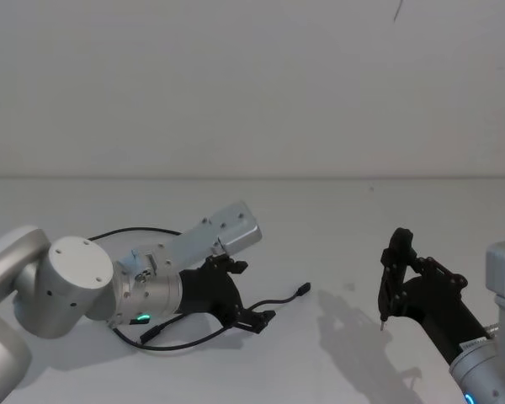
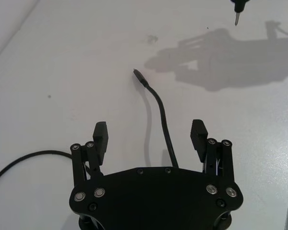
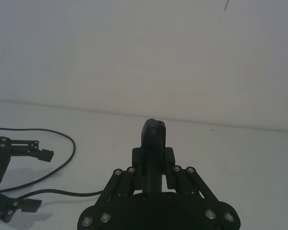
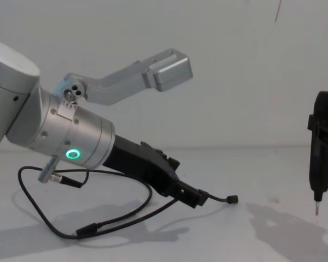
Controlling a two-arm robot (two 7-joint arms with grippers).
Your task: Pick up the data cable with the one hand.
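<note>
The data cable (image 1: 279,300) lies in loose loops on the white table, one small plug (image 1: 303,290) pointing toward the middle. My left gripper (image 1: 251,293) is low over it and open. In the left wrist view the cable (image 2: 164,124) runs between the two fingers (image 2: 101,133), nearer the other pad, and touches neither. From the chest the left gripper (image 4: 190,197) hangs just above the table, with the cable's end (image 4: 229,199) sticking out past it. My right gripper (image 1: 404,282) stays at the right, shut on a slim black pen-shaped tool (image 3: 153,139).
The tool's metal tip (image 4: 316,210) hangs above the table at the right. A short lead with a silver barrel plug (image 4: 59,177) dangles by the left wrist. The cable's other loop (image 4: 33,210) lies under the left arm. A pale wall (image 1: 252,84) stands behind the table.
</note>
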